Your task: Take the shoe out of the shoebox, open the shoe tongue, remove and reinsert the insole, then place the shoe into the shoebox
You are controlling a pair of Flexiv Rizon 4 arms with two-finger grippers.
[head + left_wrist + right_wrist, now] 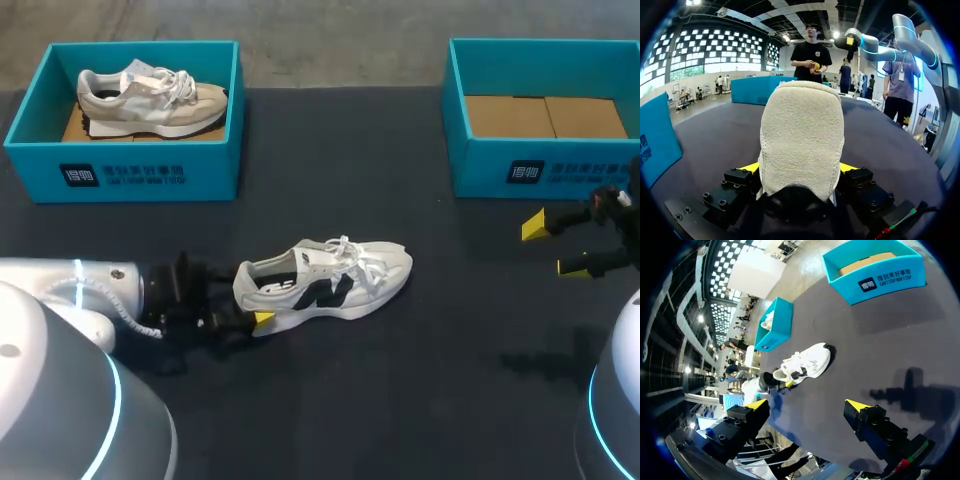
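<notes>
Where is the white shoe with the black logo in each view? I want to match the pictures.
Head view: the white shoe lies at the middle of the table, heel toward the view's left.
Left wrist view: its heel sits between the fingers of the left hand.
Right wrist view: it lies well ahead of the right hand.
Shared landmark: the left hand, shut on the heel.

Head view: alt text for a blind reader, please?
A white sneaker lies on a table, heel gripped by the left tool. The left shoebox holds a beige sneaker; the right shoebox is empty, near the open right tool.
</notes>
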